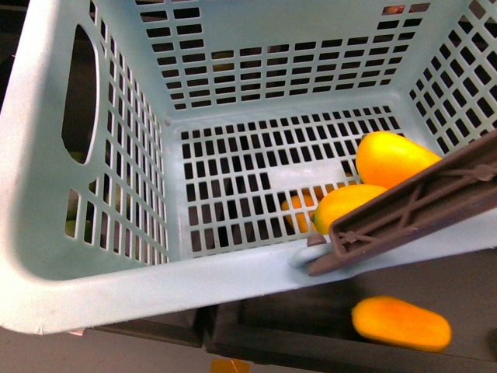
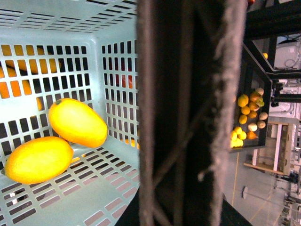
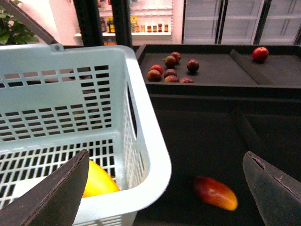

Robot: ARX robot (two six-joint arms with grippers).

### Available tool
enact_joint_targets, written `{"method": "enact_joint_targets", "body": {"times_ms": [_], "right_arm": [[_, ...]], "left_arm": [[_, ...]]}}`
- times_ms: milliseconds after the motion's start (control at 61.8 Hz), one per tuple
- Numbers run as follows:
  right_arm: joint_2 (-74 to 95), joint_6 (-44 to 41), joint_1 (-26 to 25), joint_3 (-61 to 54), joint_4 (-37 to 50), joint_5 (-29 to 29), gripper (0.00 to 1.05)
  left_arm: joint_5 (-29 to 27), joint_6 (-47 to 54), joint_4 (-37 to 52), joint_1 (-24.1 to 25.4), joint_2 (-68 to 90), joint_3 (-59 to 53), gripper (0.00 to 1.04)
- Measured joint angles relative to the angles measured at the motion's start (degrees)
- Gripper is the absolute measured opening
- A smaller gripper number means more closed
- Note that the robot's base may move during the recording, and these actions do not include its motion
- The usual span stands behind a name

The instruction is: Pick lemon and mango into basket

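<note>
Basket (image 1: 233,280): two orange-yellow fruits, mango (image 1: 392,158) at 3 o'clock, lemon (image 1: 345,206) beside it. One orange fruit (image 1: 401,323) outside. Right end effector (image 3: 164,188) open, empty; left unseen.

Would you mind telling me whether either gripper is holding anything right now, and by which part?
The right gripper is open and empty, above the basket rim. The left gripper is not in view, so a hold by it cannot be told.
</note>
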Motion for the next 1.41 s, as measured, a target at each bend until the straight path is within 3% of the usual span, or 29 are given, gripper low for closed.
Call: {"method": "enact_joint_targets", "body": {"times_ms": [1407], "right_arm": [[-0.1, 0.0, 0.0, 0.0, -0.1, 0.0, 0.96]], "left_arm": [[-0.5, 0.8, -0.1, 0.7, 0.0, 0.0, 0.05]]}}
